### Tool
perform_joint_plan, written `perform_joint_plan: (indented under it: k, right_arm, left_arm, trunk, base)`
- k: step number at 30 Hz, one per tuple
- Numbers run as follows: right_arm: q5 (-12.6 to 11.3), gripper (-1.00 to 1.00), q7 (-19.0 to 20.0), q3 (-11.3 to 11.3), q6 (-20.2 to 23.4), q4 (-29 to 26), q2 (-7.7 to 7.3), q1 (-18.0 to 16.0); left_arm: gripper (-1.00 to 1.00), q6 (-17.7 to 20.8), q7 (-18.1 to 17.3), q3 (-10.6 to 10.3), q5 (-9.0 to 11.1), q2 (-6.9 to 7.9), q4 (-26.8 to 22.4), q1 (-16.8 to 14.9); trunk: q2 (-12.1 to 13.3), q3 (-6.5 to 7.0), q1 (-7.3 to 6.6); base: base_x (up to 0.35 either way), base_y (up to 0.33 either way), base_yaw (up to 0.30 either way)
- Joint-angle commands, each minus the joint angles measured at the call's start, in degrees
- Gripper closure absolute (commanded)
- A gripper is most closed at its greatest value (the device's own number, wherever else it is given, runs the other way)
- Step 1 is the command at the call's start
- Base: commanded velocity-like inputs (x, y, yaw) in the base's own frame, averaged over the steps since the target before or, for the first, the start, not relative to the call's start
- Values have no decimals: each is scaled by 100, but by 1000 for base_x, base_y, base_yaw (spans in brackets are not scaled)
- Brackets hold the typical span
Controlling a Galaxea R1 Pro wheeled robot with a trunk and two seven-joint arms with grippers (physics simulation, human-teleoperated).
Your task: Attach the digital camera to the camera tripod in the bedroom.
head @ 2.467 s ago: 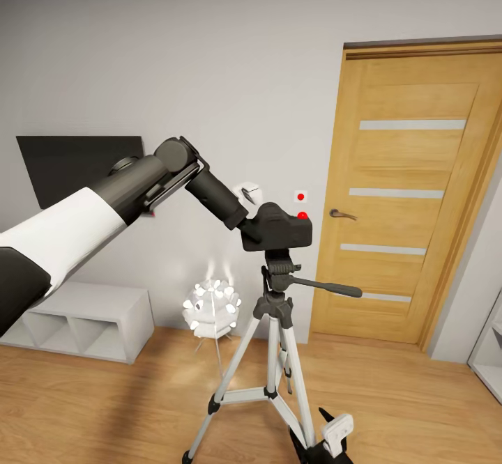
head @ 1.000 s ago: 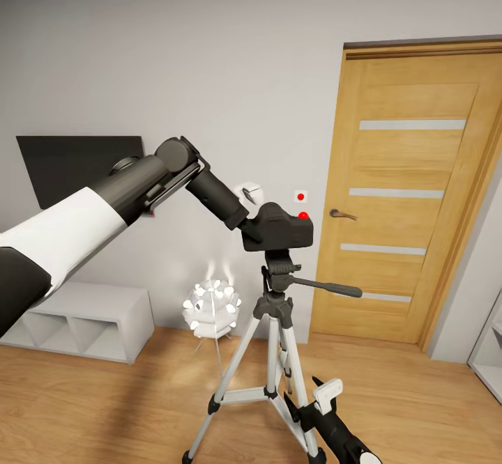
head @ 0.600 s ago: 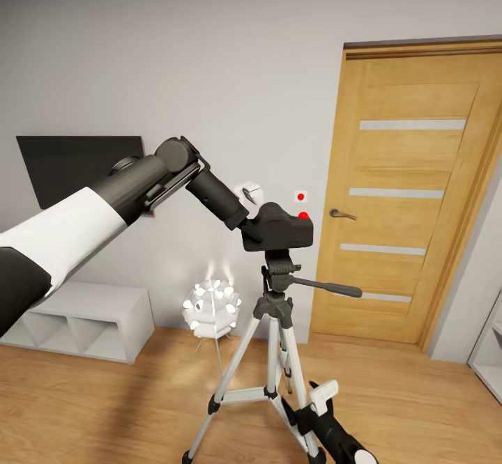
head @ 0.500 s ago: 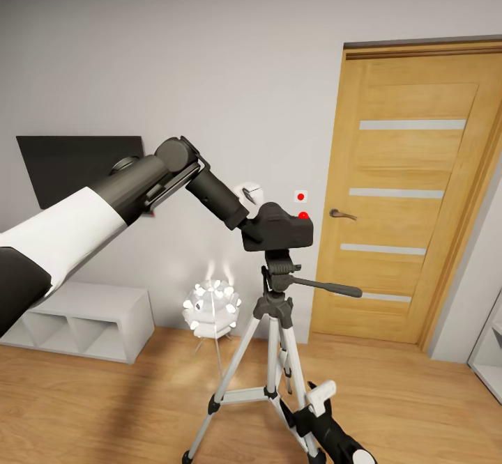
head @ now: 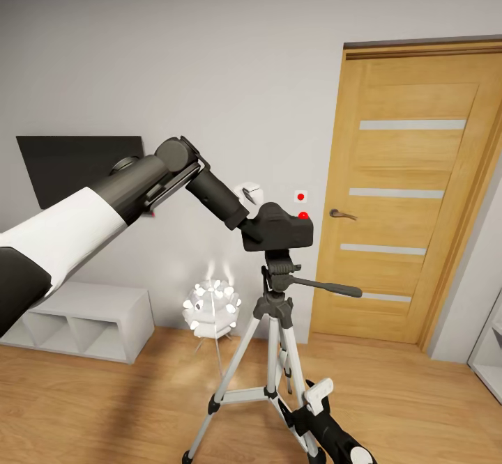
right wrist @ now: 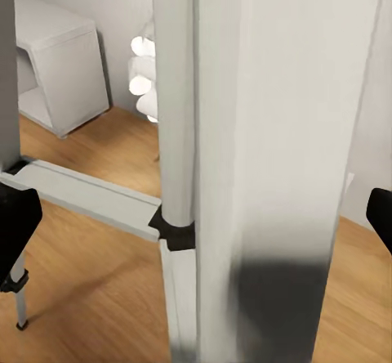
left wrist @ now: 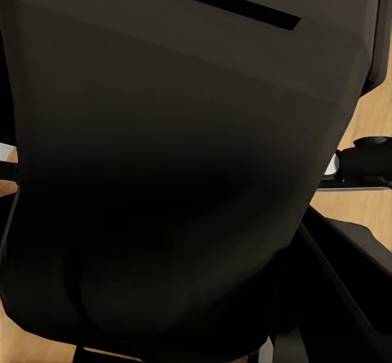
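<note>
The small matte black digital camera with a red round button (head: 277,228) is seen in the head view sitting directly over the black head of the tall silver-legged camera tripod (head: 273,352), held there by the left hand (head: 245,221); the fingers are hidden behind the camera body, so their spread cannot be told, though a grip on the camera is judged likely. For the step to be done well, the camera base should be kept level and centred over the head, and lowered straight down without the long black pan handle being nudged. Whether base and head already touch cannot be made out. The right hand (head: 317,400) is seen low beside a tripod leg, and a light steadying hold there is advised. In the left wrist view the dark camera body (left wrist: 171,175) blocks nearly everything. In the right wrist view a silver leg (right wrist: 261,159) stands very close, and the fingers are cut off, so the opening cannot be told.
</note>
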Motion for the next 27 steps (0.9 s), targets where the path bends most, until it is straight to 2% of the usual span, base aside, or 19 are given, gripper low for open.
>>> perform_joint_plan:
  k: [1,2,3,27]
  right_arm:
    - [36,-100,-2,-8,-21,5,2,-3]
    - [36,-100,-1,-8,-22,5,3,-5]
    - [37,100,-1,-8,-22,5,2,-3]
    - [39,100,-5,6,-63,5,3,-1]
  left_arm:
    - [100,45,-14,-15,20,5,-3,-7]
    - [100,45,-14,-15,20,5,-3,-7]
    - [100,45,-14,-15,20,5,-3,-6]
    - [100,45,-14,-15,20,5,10,-6]
  trunk:
    - [-5,-3,2]
    - [-5,-3,2]
    - [-5,-3,2]
    - [-5,-3,2]
  base:
    - [0,0,0]
    - [0,0,0]
    - [0,0,0]
    - [0,0,0]
